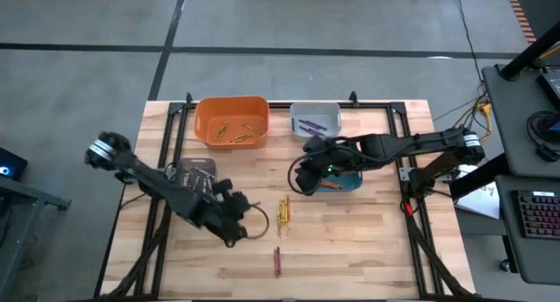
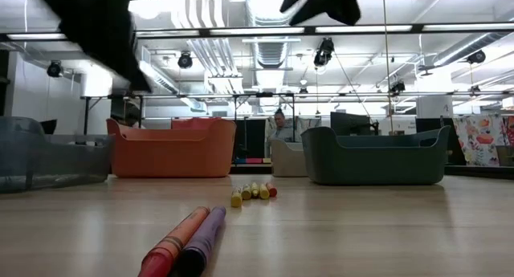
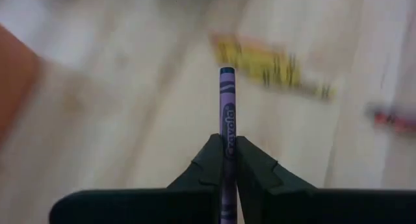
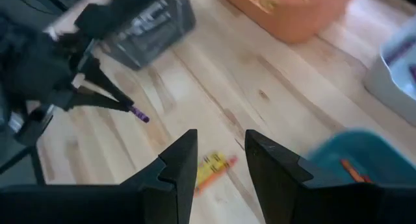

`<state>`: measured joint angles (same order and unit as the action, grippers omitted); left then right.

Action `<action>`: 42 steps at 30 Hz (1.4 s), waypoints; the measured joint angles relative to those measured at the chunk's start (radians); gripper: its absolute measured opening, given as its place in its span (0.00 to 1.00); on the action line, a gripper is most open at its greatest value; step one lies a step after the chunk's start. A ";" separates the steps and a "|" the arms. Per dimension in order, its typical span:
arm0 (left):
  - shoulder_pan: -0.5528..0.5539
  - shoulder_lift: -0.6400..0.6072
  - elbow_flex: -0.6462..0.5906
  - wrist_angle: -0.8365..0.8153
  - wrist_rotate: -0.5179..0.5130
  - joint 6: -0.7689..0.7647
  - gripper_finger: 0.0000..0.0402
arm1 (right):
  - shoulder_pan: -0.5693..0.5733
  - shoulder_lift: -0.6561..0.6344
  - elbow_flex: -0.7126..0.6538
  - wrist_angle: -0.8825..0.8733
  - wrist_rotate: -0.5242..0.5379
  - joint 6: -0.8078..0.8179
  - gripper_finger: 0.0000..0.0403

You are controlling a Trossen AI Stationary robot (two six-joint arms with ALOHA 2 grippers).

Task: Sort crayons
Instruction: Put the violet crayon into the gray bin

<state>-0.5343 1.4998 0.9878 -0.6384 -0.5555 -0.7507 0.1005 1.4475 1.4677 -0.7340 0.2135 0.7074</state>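
Pinching a purple crayon [image 3: 226, 107] between its fingers, the left gripper [image 1: 248, 221] hangs over the wooden desk [image 1: 350, 241] near its left-centre. Only the left wrist view shows this grasp clearly: the crayon stands up from the clenched fingers [image 3: 201, 175], its tip pointing toward a blurred cluster of yellow crayons [image 3: 273, 68]. In the right wrist view the same purple tip [image 4: 140, 115] shows, poking out from the left gripper farther off.

The right gripper [image 4: 221, 156] is released, its two fingers spread apart with nothing between them. From above it sits by the teal bin [image 1: 346, 181], which holds an orange crayon [image 4: 351, 169] visible also from the right wrist.

The high view lays out the bins: an orange bin [image 1: 231, 121] with yellow and orange crayons inside, a white bin [image 1: 317, 120] holding purple ones, and a dark grey bin [image 1: 194, 172] beside the left arm. On the bare desk lie the yellow cluster [image 1: 283, 212] and, nearer the front edge, a red crayon [image 1: 277, 261].

The low view makes clearer what the overhead one also shows: next to the red crayon [image 2: 173, 246] lies a second purple crayon [image 2: 202, 241], touching it side by side, with the yellow cluster [image 2: 253, 192] behind. A person [image 2: 279, 126] stands in the room beyond the desk.
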 joint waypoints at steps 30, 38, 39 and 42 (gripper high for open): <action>0.052 -0.353 0.012 0.969 -0.354 0.716 0.00 | 0.036 0.074 0.000 0.997 -0.037 -0.531 0.35; 0.067 -0.281 0.011 1.096 -0.351 0.743 0.00 | 0.031 0.087 0.000 1.027 -0.037 -0.536 0.32; 0.067 -0.279 0.011 1.099 -0.352 0.746 0.00 | 0.030 0.087 0.000 1.028 -0.037 -0.536 0.31; 0.068 -0.277 0.011 1.096 -0.352 0.747 0.00 | 0.030 0.087 0.000 1.029 -0.029 -0.541 0.25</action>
<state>-0.4664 1.2224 0.9993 0.4572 -0.9072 -0.0040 0.1303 1.5345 1.4673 0.2949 0.1845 0.1659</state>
